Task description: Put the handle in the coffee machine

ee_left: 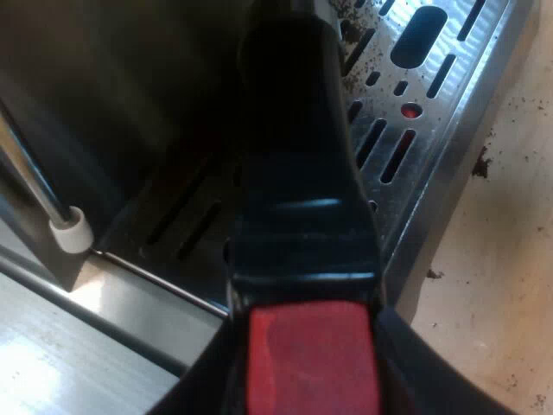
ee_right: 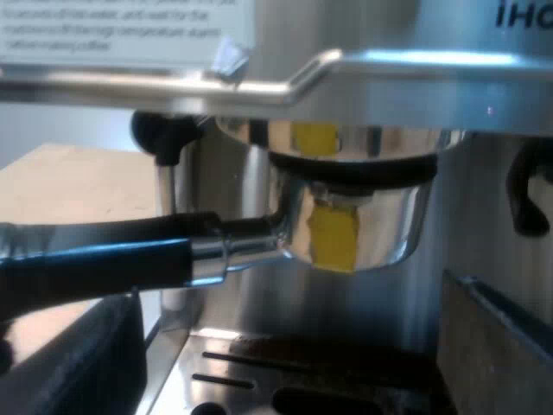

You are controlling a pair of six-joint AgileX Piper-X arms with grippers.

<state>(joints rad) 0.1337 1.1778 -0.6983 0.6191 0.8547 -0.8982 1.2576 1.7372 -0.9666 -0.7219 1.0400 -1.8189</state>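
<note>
The left gripper [ee_left: 313,385] has the holder [ee_left: 294,173] by its dark handle. Its two black fingers [ee_left: 194,389] press in on either side, close to the red end [ee_left: 311,359], spread only as wide as the handle is thick. The handle runs from there out over the slotted drip tray [ee_left: 432,112] at the foot of the espresso machine [ee_right: 484,233]. Specks of coffee grounds [ee_left: 481,162] are scattered across the tray and the pale table [ee_left: 510,277] just beside the machine's base. The steam wand [ee_left: 39,194], with its white tip, hangs at the machine's front close to the handle. From the right arm's side, the holder's shiny metal bowl [ee_right: 363,225] sits up against the dark ring under the machine's brewing head, with the handle [ee_right: 95,264] pointing off to the left, sideways along the machine's front. I cannot tell whether the bowl is turned home or merely pushed up there. The right gripper [ee_right: 285,359] hangs low before the machine's front, just above the drip tray and below the bowl. Its fingers [ee_right: 78,363] are spread wide, with nothing between them and touching nothing.
</note>
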